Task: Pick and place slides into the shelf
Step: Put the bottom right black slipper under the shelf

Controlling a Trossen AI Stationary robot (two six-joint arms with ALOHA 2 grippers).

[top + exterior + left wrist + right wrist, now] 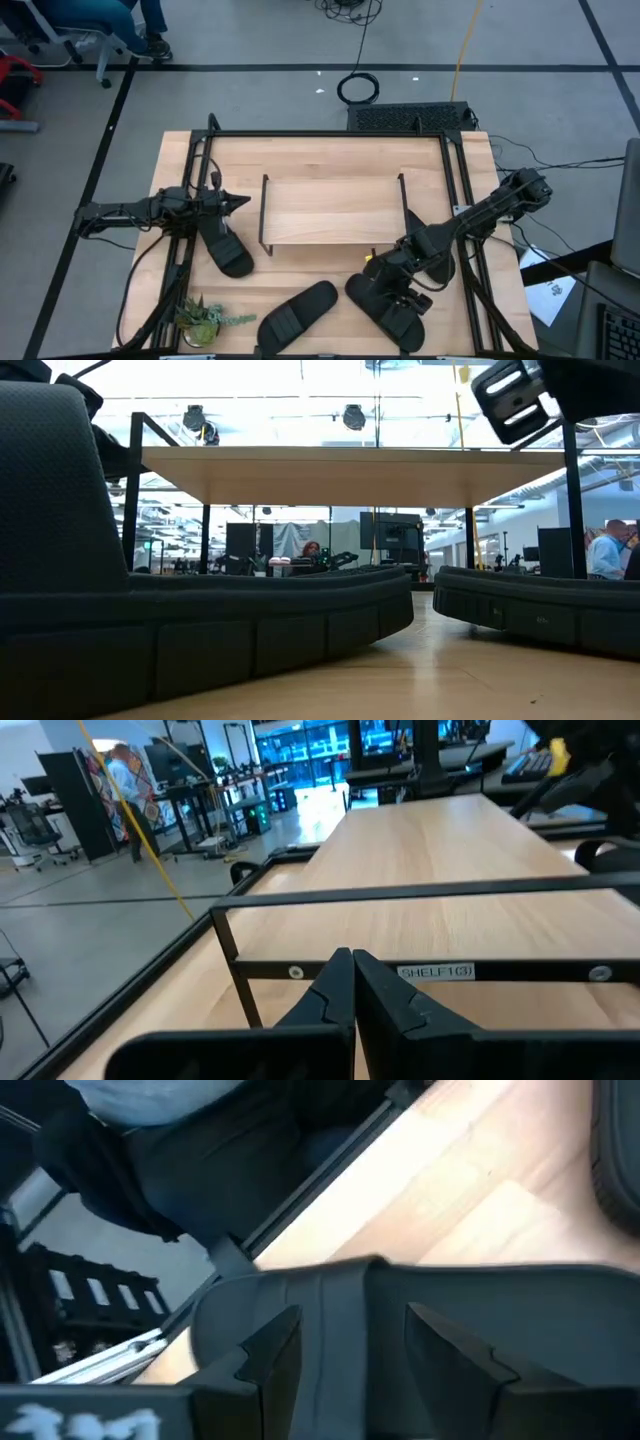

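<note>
We have the right gripper (398, 292) coming down with parted fingers above a slide (385, 310), not yet clenched, so next we must close and lift it toward the shelf (333, 209), while the left gripper (238, 200) waits clenched and empty.

You're looking at a table (320, 160) of pale, smooth wood with visible plank seams, framed by matt black metal bars, and the shelf (330, 208) on it has the same light wood for its top plank over thin black metal legs. The slides (297, 315) read as matt black foam or rubber, their straps ribbed and their sole edges finely textured in the low view. Your left gripper (352, 982) and right gripper (345, 1350) both show dull, hard black plastic fingers, while the small potted plant (203, 320) has soft, slightly fuzzy green leaves.
</note>
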